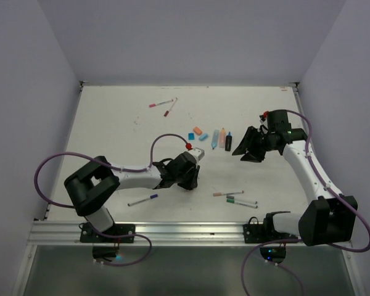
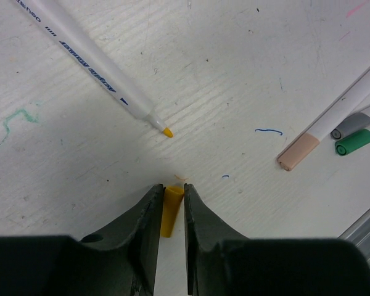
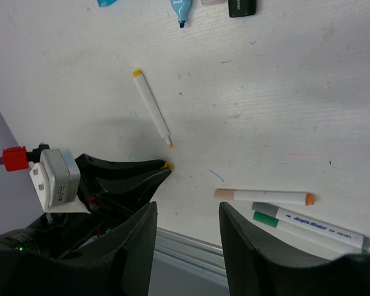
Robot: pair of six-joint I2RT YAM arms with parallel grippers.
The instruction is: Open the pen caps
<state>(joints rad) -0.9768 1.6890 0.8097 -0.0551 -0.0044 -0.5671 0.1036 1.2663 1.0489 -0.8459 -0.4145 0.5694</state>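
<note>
White table (image 1: 111, 123), ink-scribbled; uncapped yellow-tipped pen barrel (image 2: 92, 61) lying flat.

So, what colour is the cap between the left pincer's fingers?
The cap is yellow, clearest in the left wrist view.

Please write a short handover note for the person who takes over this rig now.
Left end effector: closed around the yellow cap.
Right end effector: open, empty, raised.
Done: the yellow pen lies uncapped just ahead of the left fingers; the blue highlighter is also uncapped.
Left to do: the peach cap, grey cap and green cap are on their pens, which lie side by side.
</note>
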